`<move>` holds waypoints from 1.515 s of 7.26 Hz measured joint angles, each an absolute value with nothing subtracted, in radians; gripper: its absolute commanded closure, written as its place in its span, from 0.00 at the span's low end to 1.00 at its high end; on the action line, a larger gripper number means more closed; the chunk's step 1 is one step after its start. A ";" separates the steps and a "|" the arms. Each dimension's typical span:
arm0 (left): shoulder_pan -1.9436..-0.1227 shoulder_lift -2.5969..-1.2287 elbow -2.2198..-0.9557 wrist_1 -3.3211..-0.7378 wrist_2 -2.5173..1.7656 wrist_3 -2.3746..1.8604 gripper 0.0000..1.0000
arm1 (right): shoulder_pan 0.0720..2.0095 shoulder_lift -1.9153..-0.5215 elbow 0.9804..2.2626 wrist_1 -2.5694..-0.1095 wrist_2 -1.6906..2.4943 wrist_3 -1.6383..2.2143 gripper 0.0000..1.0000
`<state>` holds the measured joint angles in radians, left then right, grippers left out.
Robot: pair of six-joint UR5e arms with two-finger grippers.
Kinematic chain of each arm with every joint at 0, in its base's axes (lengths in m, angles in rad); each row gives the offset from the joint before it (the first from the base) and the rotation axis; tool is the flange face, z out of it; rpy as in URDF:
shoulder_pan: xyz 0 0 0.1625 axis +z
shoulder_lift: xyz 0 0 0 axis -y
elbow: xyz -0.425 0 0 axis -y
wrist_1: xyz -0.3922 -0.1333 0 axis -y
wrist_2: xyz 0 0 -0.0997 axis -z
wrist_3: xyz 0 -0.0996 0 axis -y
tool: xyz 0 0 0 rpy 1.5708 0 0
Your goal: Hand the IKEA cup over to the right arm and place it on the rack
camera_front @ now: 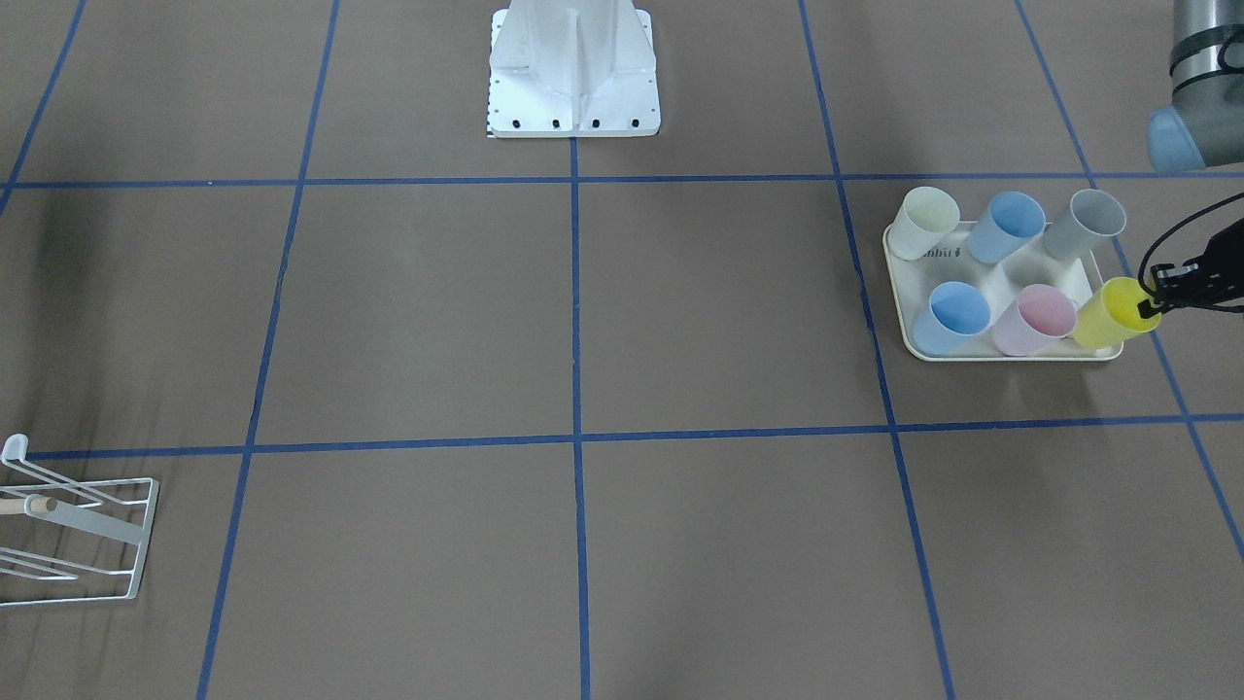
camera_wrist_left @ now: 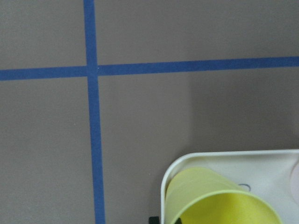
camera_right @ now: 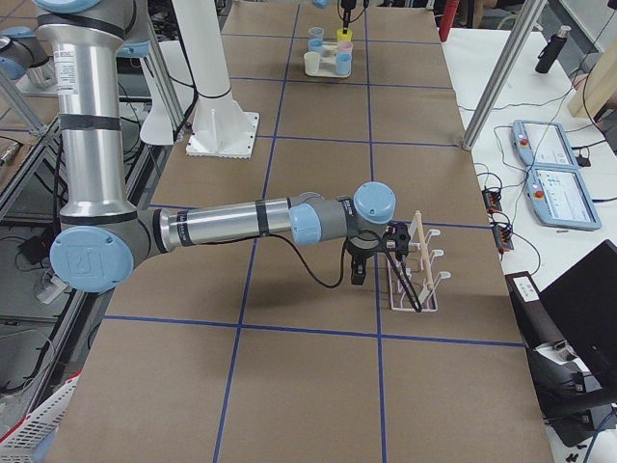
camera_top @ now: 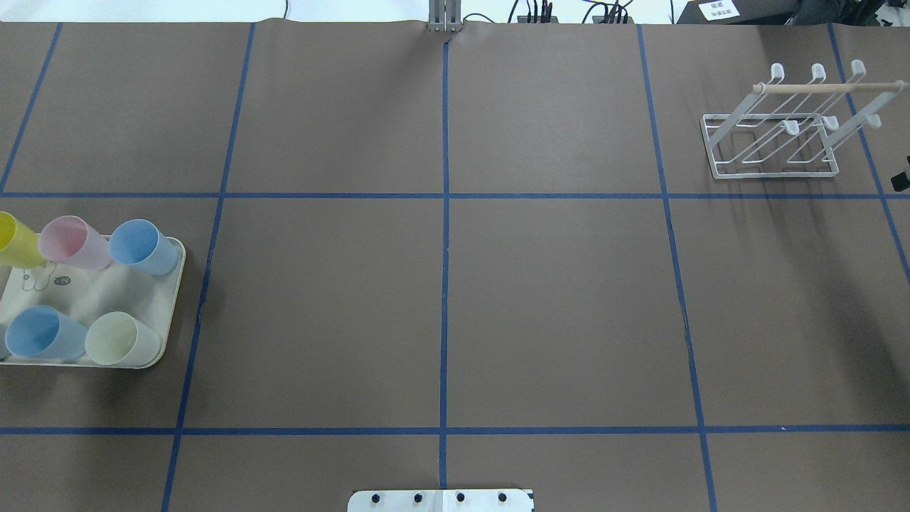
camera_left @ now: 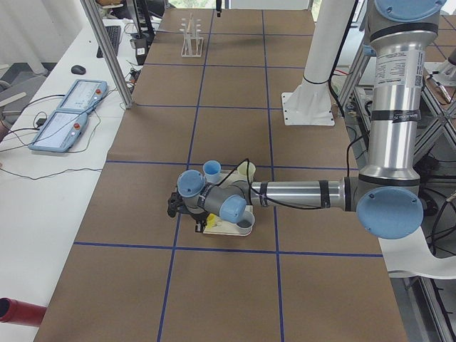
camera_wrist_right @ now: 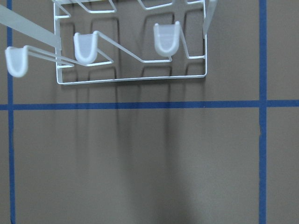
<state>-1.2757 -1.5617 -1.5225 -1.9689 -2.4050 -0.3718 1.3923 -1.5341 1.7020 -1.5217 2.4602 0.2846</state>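
Standing at the outer corner of the cream tray point(camera_front: 999, 352), the yellow cup point(camera_front: 1113, 313) has the left gripper point(camera_front: 1154, 305) at its rim. One black fingertip point(camera_front: 1147, 311) shows against the inside of the mouth, and the rest of the gripper is just outside the wall. Whether the fingers are already pinching the rim or only straddling it cannot be told. The left wrist camera sees the same cup close up at the rounded corner of the tray, leaning across the bottom of the frame. Five more cups share the tray: a pink cup point(camera_front: 1035, 321) just beside the yellow one, a blue cup point(camera_front: 952, 318) next along, and behind them a grey cup point(camera_front: 1086, 224), a second blue cup point(camera_front: 1006, 227) and a pale green cup point(camera_front: 925, 222). Well apart from all this, at the far end of the brown table point(camera_front: 729, 311) marked with blue tape lines, sits the white wire rack point(camera_top: 782, 135) with its wooden rod point(camera_top: 817, 88) across the top. The right arm point(camera_right: 222, 222) stretches out low over the table, and the right gripper point(camera_right: 393, 239) is just beside the rack. Its fingers stand wide open.
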 measured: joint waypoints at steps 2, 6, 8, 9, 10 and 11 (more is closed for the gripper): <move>-1.345 -1.566 -1.658 -1.833 -2.429 -0.367 1.00 | 1.335 -1.495 1.701 -1.518 2.459 0.286 0.00; -1.393 -1.589 -1.864 -1.665 -2.432 -0.450 1.00 | 1.236 -1.344 1.650 -1.505 2.454 0.485 0.01; -1.330 -1.654 -1.929 -1.650 -2.438 -0.688 1.00 | 1.126 -1.268 1.642 -1.386 2.403 0.755 0.01; -1.280 -1.703 -1.940 -1.647 -2.437 -0.799 1.00 | 1.047 -1.235 1.641 -1.284 2.330 0.918 0.01; -1.233 -1.760 -1.940 -1.643 -2.434 -0.903 1.00 | 0.959 -1.196 1.641 -1.187 2.227 1.078 0.01; -1.188 -1.819 -1.931 -1.640 -2.434 -1.009 1.00 | 0.870 -1.153 1.644 -1.102 2.113 1.225 0.01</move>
